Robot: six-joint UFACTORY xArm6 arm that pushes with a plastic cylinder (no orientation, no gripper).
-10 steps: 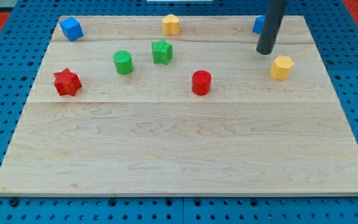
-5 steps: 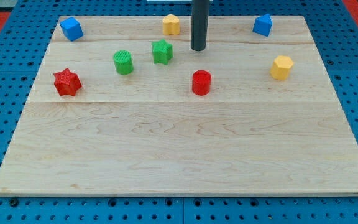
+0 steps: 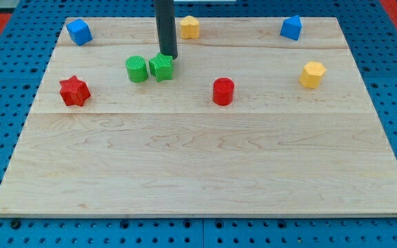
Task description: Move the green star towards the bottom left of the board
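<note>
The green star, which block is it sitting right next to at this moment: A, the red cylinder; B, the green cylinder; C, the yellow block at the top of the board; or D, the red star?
B: the green star sits just on the view's right of the green cylinder, nearly touching it, with my tip at the star's upper right edge; the other blocks named lie well apart from it.

The rod's tip (image 3: 168,56) is pressing against the far right edge of the green star (image 3: 161,67) — which is sitting just beside the green cylinder (image 3: 136,69) on its left. A red star (image 3: 74,91) is lying farther left, a red cylinder (image 3: 222,91) to the right — all on the wooden board (image 3: 198,165).
</note>
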